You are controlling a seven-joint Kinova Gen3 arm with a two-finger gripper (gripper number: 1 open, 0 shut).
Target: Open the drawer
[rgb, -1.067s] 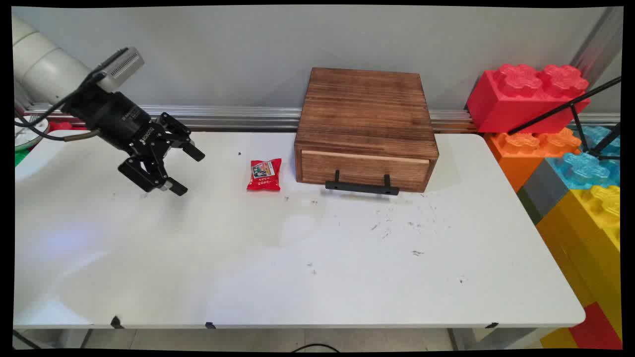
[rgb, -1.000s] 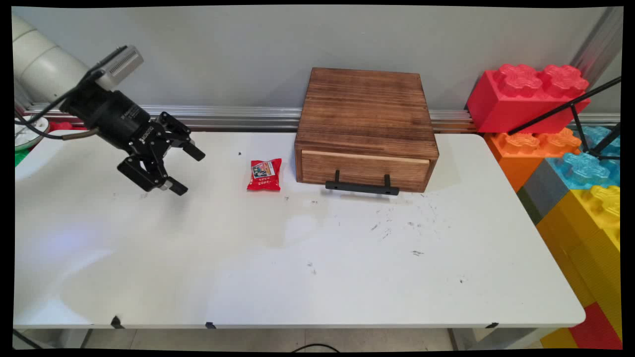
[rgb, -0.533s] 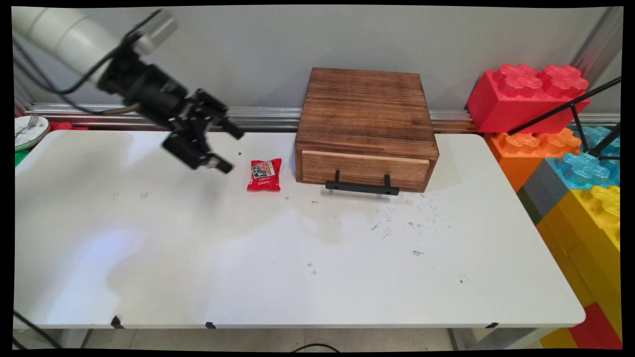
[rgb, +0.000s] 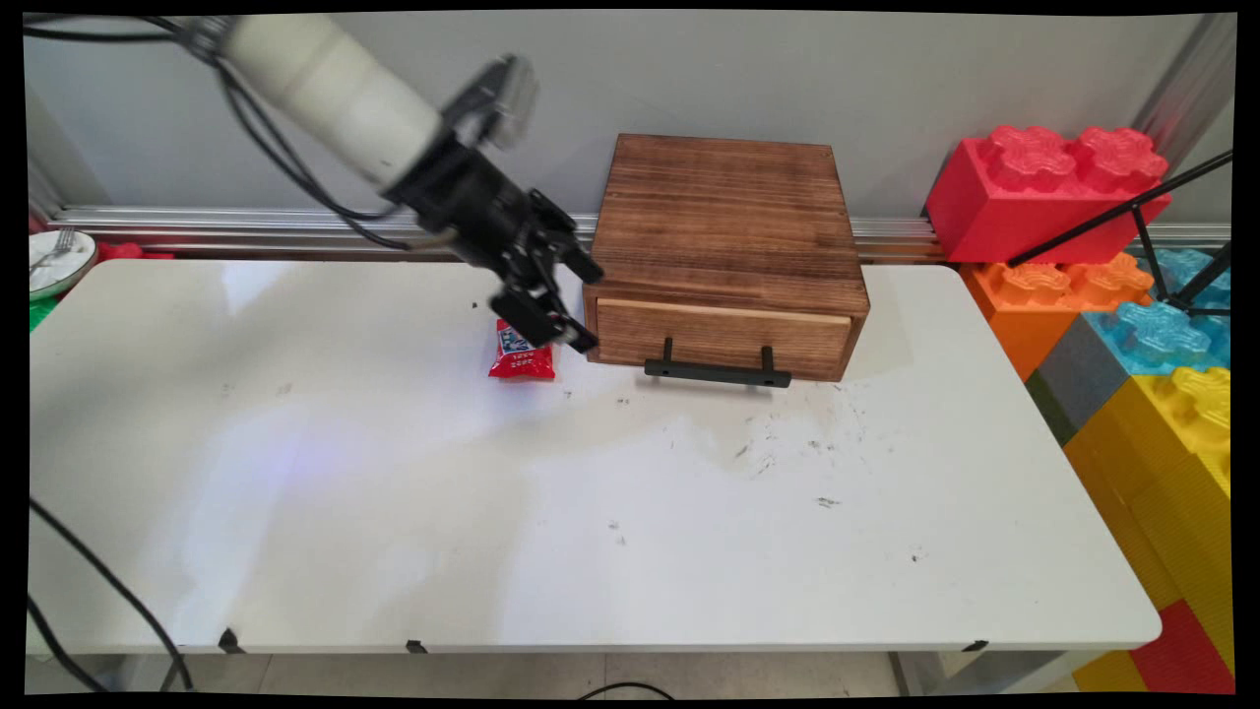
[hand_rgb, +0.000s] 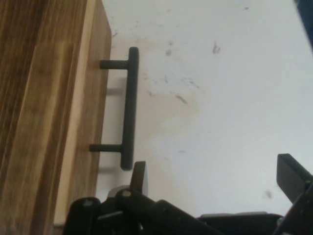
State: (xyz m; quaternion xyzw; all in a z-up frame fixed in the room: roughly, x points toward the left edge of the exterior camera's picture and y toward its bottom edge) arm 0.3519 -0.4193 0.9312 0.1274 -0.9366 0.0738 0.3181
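A white robot arm reaches in from the upper left, over the back of a white desk (rgb: 591,512). Its black hand (rgb: 581,307) hangs just above the desk with its two fingers spread apart and nothing between them.

The hand sits between two things. Just below and to its left lies a small red snack packet (rgb: 520,358), flat on the desk and partly hidden by the lower finger; it is not possible to tell whether the finger touches it. Just to the right stands a dark wooden box (rgb: 728,217) with one drawer, which looks closed, and a black bar handle (rgb: 719,372) across its front. The upper finger is close to the box's front left corner.

The camera on the hand shows the spread hand (hand_rgb: 215,181) empty, with the box (hand_rgb: 44,98) along one side, the handle (hand_rgb: 129,107) ahead of one finger, and scuffed desk (hand_rgb: 234,98) beyond.

Large toy bricks (rgb: 1043,192) in red, orange, blue and yellow are stacked beside the desk's right end. A plate (rgb: 54,258) with a fork sits at the far left.
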